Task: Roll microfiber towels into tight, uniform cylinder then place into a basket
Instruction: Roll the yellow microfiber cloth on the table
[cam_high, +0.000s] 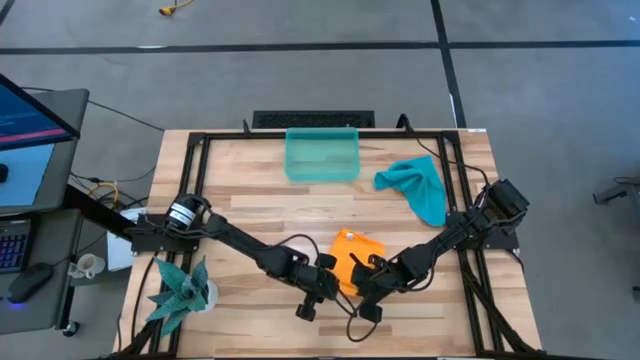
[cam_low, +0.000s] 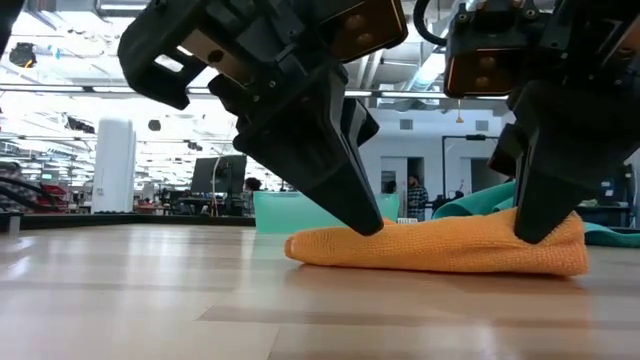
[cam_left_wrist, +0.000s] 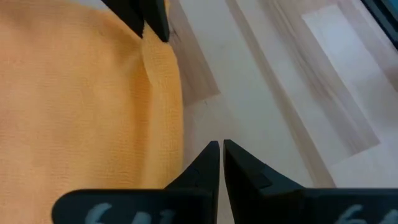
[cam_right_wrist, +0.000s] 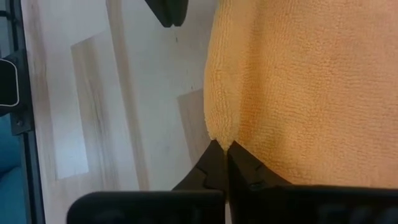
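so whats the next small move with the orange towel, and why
Probably roll it over once more. Both grippers are shut, the right gripper on its near edge and the left gripper just off it, and the orange towel is still a flattish fold, not a tight cylinder.

Two matte-black jointed arms – left arm (cam_high: 235, 238), right arm (cam_high: 460, 228) – trailing black cables, with amber-orange panels near the wrists.

The orange towel (cam_high: 354, 258) is seen folded on the wooden table (cam_high: 250, 210), nearer the front edge than the basket (cam_high: 322, 155). It is flanked by the left gripper (cam_high: 333, 272) and right gripper (cam_high: 372, 275). The teal-blue towel (cam_high: 418, 187) lies crumpled just right of the basket.
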